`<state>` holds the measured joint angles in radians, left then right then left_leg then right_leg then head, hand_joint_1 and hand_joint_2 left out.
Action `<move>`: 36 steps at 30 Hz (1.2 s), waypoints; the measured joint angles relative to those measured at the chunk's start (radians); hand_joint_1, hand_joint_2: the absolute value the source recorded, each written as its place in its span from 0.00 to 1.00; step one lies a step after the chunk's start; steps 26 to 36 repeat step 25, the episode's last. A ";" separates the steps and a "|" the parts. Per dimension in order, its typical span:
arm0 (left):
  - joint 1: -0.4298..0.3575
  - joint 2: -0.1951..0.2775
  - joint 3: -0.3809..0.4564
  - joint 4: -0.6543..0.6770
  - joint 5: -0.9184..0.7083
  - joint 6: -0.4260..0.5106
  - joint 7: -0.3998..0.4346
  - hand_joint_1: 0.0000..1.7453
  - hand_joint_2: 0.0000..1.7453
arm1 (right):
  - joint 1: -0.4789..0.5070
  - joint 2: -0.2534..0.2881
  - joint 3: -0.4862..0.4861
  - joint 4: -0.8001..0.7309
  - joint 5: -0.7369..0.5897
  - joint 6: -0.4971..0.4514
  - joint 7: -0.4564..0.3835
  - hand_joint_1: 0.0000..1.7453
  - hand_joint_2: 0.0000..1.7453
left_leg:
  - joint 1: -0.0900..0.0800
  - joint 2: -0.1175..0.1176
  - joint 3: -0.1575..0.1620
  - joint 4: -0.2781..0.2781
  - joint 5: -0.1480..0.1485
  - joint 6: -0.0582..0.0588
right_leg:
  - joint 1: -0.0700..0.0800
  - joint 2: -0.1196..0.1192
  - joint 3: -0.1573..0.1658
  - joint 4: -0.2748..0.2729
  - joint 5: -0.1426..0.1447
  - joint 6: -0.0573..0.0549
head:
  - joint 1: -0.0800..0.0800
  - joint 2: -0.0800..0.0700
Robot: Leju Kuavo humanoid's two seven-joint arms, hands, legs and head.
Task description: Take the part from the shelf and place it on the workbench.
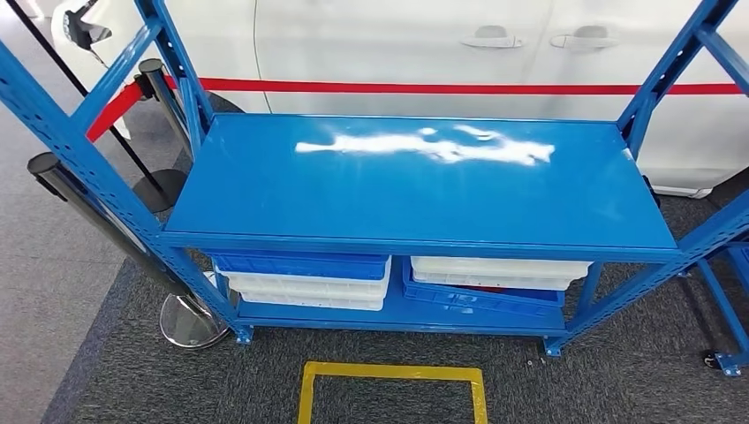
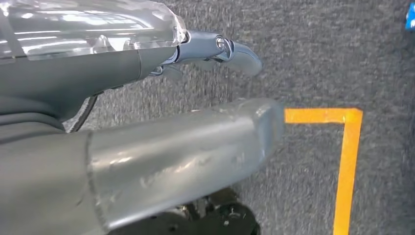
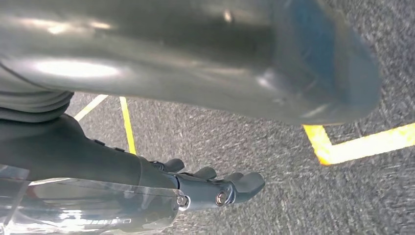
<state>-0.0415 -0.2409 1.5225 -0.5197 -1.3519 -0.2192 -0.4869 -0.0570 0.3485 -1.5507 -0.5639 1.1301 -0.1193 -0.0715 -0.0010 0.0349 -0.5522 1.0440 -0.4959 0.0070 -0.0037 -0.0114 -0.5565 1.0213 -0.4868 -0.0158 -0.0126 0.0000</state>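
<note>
Grey carpet with yellow tape underfoot. Left hand and right hand: fingers loosely extended, apart, holding nothing, touching nothing.

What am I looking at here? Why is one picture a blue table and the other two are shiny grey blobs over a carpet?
These are three cameras on one walking robot. The first camera sits high on its body and looks forward and down at a blue metal shelf. The top board is bare, apart from a bright glare of light. Underneath are stacked blue and white plastic trays, and more trays beside them. On the grey carpet in front is a yellow tape square. Behind the shelf is a white car and a red barrier strap.

The other two cameras sit at the robot's wrists. The arms hang down, so they see the carpet and the tape. The grey shapes are the left hand and the right hand. Neither one is holding anything.
</note>
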 joint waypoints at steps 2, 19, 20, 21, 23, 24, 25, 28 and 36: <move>0.001 0.000 0.000 -0.003 -0.002 0.000 0.000 0.00 0.00 | -0.001 0.000 0.000 0.002 0.001 -0.002 0.001 0.00 0.25 | 0.003 -0.017 -0.030 0.073 -0.047 -0.011 | -0.008 0.002 0.007 -0.010 0.004 -0.007 | -0.001 0.000; 0.003 -0.006 0.000 -0.014 -0.008 0.003 0.012 0.00 0.00 | -0.004 -0.009 0.013 0.032 -0.009 -0.014 -0.017 0.00 0.00 | 0.022 -0.039 -0.002 0.001 0.003 -0.017 | -0.006 0.028 0.012 0.012 -0.019 0.016 | -0.001 0.000; 0.002 -0.006 0.000 -0.014 -0.008 0.007 0.017 0.00 0.00 | -0.004 -0.009 0.015 0.035 -0.009 -0.015 -0.017 0.00 0.00 | 0.021 -0.039 -0.002 0.001 0.003 -0.016 | -0.007 0.028 0.012 0.011 -0.019 0.017 | -0.001 0.000; 0.001 -0.006 0.000 -0.014 -0.008 0.012 0.022 0.00 0.00 | -0.004 -0.010 0.017 0.037 -0.009 -0.016 -0.017 0.00 0.00 | 0.021 -0.039 -0.002 0.001 0.003 -0.015 | -0.008 0.028 0.012 0.010 -0.018 0.018 | -0.001 0.000; -0.001 -0.006 0.000 -0.014 -0.009 0.020 0.029 0.00 0.50 | -0.005 -0.011 0.021 0.042 -0.009 -0.017 -0.016 0.00 0.00 | 0.019 -0.039 -0.002 0.001 0.002 -0.014 | -0.008 0.028 0.012 0.010 -0.019 0.021 | -0.001 0.000; -0.002 -0.005 0.000 -0.014 -0.009 0.025 0.031 0.00 0.75 | -0.005 -0.011 0.022 0.044 -0.009 -0.018 -0.016 0.00 0.00 | 0.018 -0.039 -0.002 0.001 0.002 -0.014 | -0.009 0.028 0.012 0.010 -0.019 0.022 | -0.001 0.000; -0.002 -0.005 0.000 -0.014 -0.009 0.026 0.032 0.00 1.00 | -0.005 -0.012 0.023 0.045 -0.009 -0.018 -0.016 0.00 0.00 | 0.018 -0.039 -0.002 0.001 0.002 -0.013 | -0.009 0.028 0.012 0.010 -0.019 0.023 | -0.001 0.000; -0.002 -0.005 0.000 -0.014 -0.009 0.026 0.032 0.00 1.00 | -0.005 -0.012 0.023 0.045 -0.009 -0.018 -0.016 0.00 0.00 | 0.018 -0.039 -0.002 0.001 0.002 -0.013 | -0.009 0.028 0.012 0.010 -0.019 0.023 | -0.001 0.000; -0.002 -0.005 0.000 -0.014 -0.009 0.026 0.032 0.00 1.00 | -0.005 -0.012 0.023 0.045 -0.009 -0.018 -0.016 0.00 0.00 | 0.018 -0.039 -0.002 0.001 0.002 -0.013 | -0.009 0.028 0.012 0.010 -0.019 0.023 | -0.001 0.000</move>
